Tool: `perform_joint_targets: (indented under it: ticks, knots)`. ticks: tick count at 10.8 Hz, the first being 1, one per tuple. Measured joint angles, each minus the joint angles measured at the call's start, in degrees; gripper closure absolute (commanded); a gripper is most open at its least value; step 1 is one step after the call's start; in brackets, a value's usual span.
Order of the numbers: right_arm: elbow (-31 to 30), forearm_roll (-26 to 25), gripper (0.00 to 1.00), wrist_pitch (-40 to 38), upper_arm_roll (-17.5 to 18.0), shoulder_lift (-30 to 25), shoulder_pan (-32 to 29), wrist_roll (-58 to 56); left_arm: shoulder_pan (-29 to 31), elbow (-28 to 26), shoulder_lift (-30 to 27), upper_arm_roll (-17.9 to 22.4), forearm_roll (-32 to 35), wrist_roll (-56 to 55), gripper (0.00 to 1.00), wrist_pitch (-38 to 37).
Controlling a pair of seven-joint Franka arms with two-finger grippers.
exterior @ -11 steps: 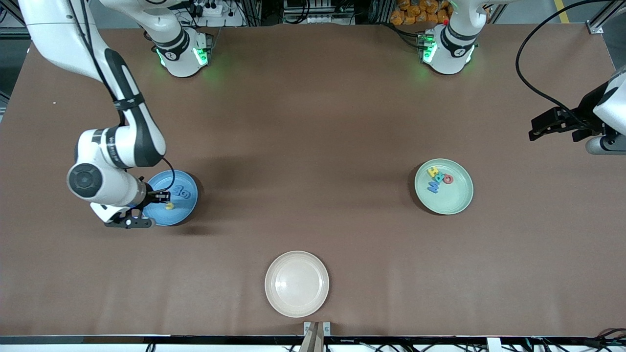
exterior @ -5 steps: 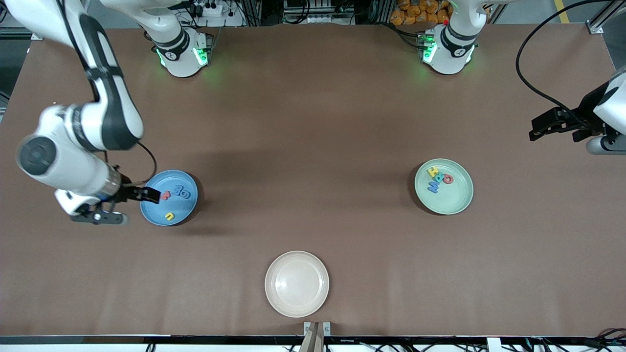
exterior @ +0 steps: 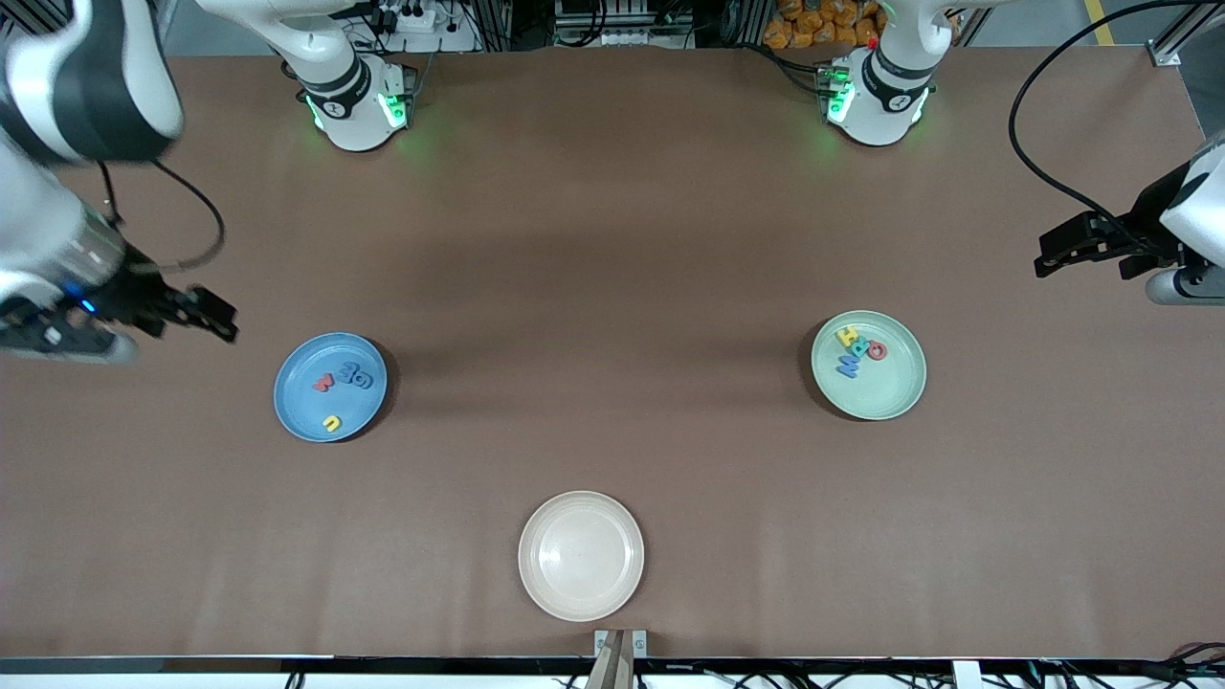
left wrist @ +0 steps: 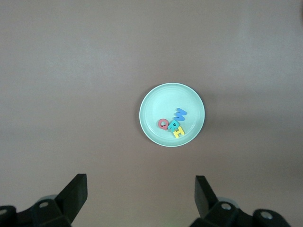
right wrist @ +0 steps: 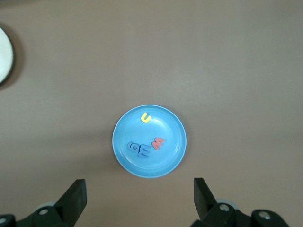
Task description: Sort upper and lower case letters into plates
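Observation:
The blue plate (exterior: 304,410) holds a yellow letter (exterior: 331,423), a red letter (exterior: 323,383) and two dark-blue letters (exterior: 356,375). The right wrist view shows the same blue plate (right wrist: 166,165), its yellow letter (right wrist: 146,117) and its red letter (right wrist: 157,142). My right gripper (exterior: 218,318) hangs open and empty over bare table, beside that plate toward the right arm's end. The mint plate (exterior: 888,392) carries a yellow H (exterior: 846,336), blue M (exterior: 848,365), teal R (exterior: 859,348) and red Q (exterior: 877,350). My left gripper (exterior: 1045,254) waits open and empty over the table's left-arm end.
An empty cream plate (exterior: 581,555) sits near the table edge closest to the front camera, midway between the two arms. The two arm bases (exterior: 354,100) stand along the edge farthest from that camera. Brown tabletop lies between the plates.
My right gripper opened, left the red letter in the blue plate, then rose and drew away toward the right arm's end. The left arm has not moved.

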Motion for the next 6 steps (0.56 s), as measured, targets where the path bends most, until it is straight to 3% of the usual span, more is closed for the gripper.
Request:
perform_joint_targets:
  ticks: [2, 6]
  knots:
    - [1.96, 0.0, 0.0, -4.85, 0.05, -2.63, -0.41, -0.78, 0.01, 0.01, 0.03, 0.0, 0.0, 0.0, 0.0, 0.0]
    - [8.84, 0.0, 0.0, -11.53, 0.67, -2.83, -3.55, -5.62, 0.06, 0.01, 0.04, 0.01, 0.0, 0.0, 0.0, 0.01]
